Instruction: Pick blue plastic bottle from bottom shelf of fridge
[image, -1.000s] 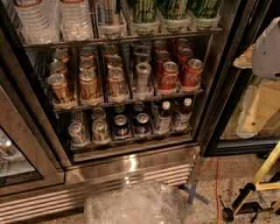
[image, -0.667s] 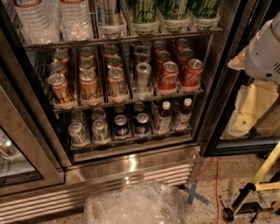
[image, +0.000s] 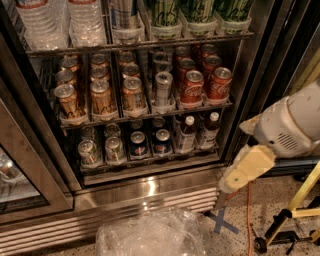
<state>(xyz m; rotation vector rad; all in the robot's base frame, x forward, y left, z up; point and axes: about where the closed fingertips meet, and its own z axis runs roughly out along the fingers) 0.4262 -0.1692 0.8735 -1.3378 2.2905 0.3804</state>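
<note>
The fridge (image: 150, 186) stands open in front of me. Its bottom shelf (image: 150, 161) holds silver cans, blue Pepsi cans and, at the right end, two white-capped bottles of dark drink with pale labels. I take the left one for the blue plastic bottle (image: 185, 134); the other (image: 207, 130) stands beside it. My arm comes in from the right, a white joint with a pale yellow link. My gripper (image: 221, 199) hangs low, in front of the fridge's right lower corner, below and right of the bottles and apart from them.
The rack above holds gold and red Coca-Cola cans (image: 192, 87). The open glass door (image: 22, 170) stands at the right. A crumpled clear plastic bag (image: 145, 234) lies on the floor in front. A blue tape cross (image: 223, 223), an orange cable (image: 248, 215) and a yellow stand (image: 300, 197) are at the right.
My arm has swung from the right edge down and to the left, so the gripper now hangs near the fridge's lower right corner. The shelves' contents have not moved.
</note>
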